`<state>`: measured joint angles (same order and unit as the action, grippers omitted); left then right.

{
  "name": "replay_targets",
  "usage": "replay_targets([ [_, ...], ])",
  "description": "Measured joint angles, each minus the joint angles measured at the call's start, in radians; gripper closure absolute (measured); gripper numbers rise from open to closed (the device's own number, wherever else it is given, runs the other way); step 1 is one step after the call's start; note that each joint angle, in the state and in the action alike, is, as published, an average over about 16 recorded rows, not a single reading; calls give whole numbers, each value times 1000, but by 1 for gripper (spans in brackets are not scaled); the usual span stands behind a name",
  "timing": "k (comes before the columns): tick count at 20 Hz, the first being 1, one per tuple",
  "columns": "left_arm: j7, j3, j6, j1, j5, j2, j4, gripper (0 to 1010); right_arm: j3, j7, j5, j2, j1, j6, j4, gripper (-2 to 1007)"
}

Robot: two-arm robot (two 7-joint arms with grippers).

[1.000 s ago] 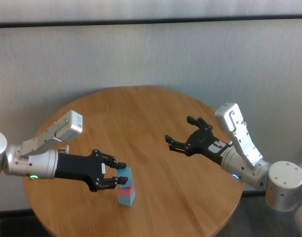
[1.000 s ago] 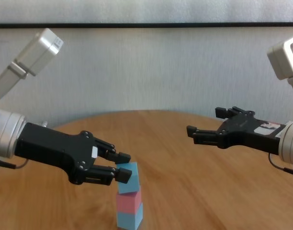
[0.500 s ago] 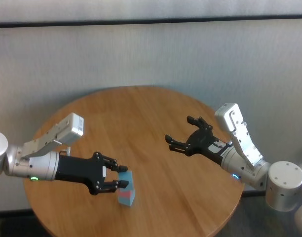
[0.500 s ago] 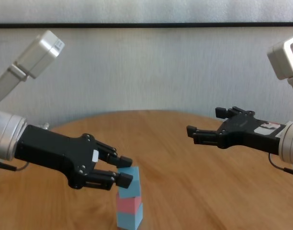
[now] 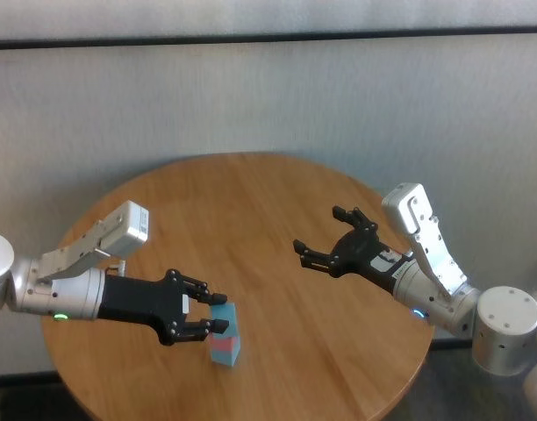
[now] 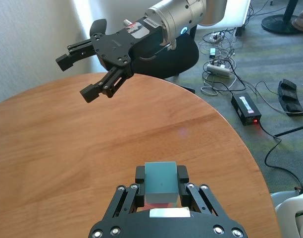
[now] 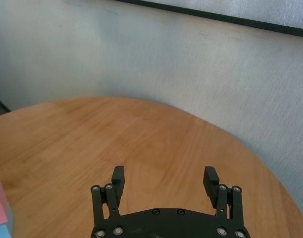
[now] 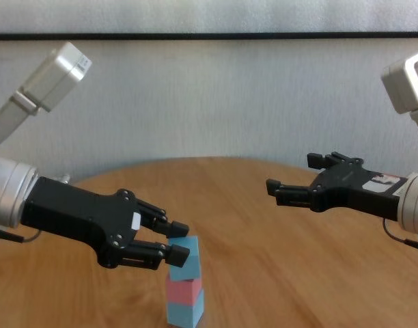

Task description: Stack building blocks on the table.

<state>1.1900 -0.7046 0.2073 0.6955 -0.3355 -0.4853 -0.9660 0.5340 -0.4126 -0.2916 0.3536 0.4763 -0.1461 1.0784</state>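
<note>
Left gripper [image 8: 178, 242] is low over the near-left part of the table [image 5: 251, 210], jaws clamped on the top light blue block [image 8: 188, 257], one finger on each side of it. In the left wrist view that block [image 6: 161, 178] sits squarely between the two pads, with a strip of pink showing just beneath it.

Below it, the pink block [image 8: 186, 290] sits on the bottom light blue block [image 8: 187, 311], which rests on the wood well in from the table's near edge. The held cube is right on top of the pink one and looks turned a little out of line with the two under it; whether its underside is fully seated on the pink block, I can't tell. From the head view the tower [image 5: 225, 338] reads as one short column, blue over pink over blue, with the left fingers [image 5: 218, 327] wrapped around its top.

Right gripper [image 8: 294, 179] hangs over the right side of the table, well apart from the stack, jaws spread wide and holding nothing. The right wrist view shows both fingers [image 7: 118, 179] apart above bare wood.
</note>
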Motion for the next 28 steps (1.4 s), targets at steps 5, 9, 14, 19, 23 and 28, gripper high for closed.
replay_targets([
  [5, -2, 1, -3, 0, 0, 0, 0, 573, 0, 0, 0, 0, 0, 0, 0, 0],
  [9, -3, 2, -5, 0, 1, 1, 1, 484, 0, 0, 0, 0, 0, 0, 0, 0],
  [14, -12, 12, -7, -4, -10, -3, -9, 326, 0, 0, 0, 0, 0, 0, 0, 0],
  [19, -59, 50, -12, -31, -52, -21, -58, 157, 0, 0, 0, 0, 0, 0, 0, 0],
  [23, -137, 97, -15, -70, -90, -45, -132, 70, 0, 0, 0, 0, 0, 0, 0, 0],
  [28, -231, 157, -18, -123, -130, -77, -228, 16, 0, 0, 0, 0, 0, 0, 0, 0],
])
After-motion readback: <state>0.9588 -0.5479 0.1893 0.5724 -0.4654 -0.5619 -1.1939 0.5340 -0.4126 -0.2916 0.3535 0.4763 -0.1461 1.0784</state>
